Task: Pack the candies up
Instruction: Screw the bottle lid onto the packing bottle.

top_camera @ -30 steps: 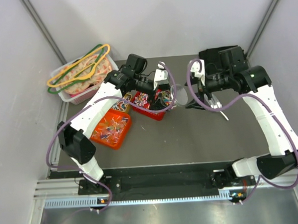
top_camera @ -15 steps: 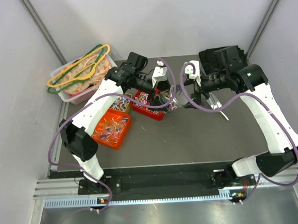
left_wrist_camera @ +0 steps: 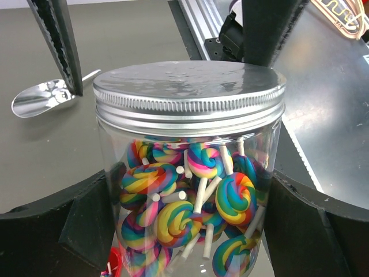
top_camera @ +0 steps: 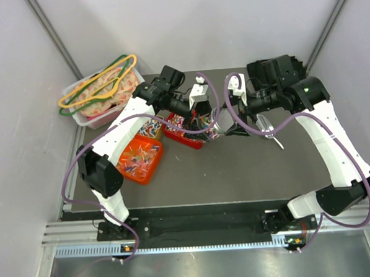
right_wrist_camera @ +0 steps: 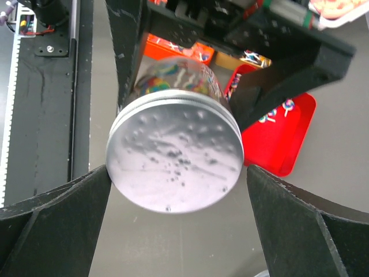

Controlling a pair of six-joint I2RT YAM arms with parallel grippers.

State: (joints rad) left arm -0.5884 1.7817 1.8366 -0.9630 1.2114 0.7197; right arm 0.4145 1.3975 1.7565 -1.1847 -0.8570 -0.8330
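Observation:
A clear jar (left_wrist_camera: 190, 173) with a silver screw lid (left_wrist_camera: 189, 86) is packed with rainbow swirl lollipops. My left gripper (left_wrist_camera: 190, 218) is shut on its body, one black finger pressed on each side. In the top view the jar (top_camera: 217, 122) hangs beside the red tray (top_camera: 184, 138). My right gripper (right_wrist_camera: 179, 193) stands open, its fingers (right_wrist_camera: 57, 213) flanking the lid (right_wrist_camera: 176, 156) face on. Tiny wrapped candies (top_camera: 138, 154) lie in the orange tray (top_camera: 126, 174) and in the red tray.
A silver scoop (top_camera: 273, 135) lies on the dark mat right of the jar, also the scoop (left_wrist_camera: 40, 98) in the left wrist view. A clear bin (top_camera: 87, 115) of pink-orange items with coloured hangers stands at the back left. A small box of candies (top_camera: 148, 128) sits between the trays.
My right gripper has moved only slightly left, and its fingers stand around the jar's lid. The left gripper has kept hold of the jar at about the same spot.

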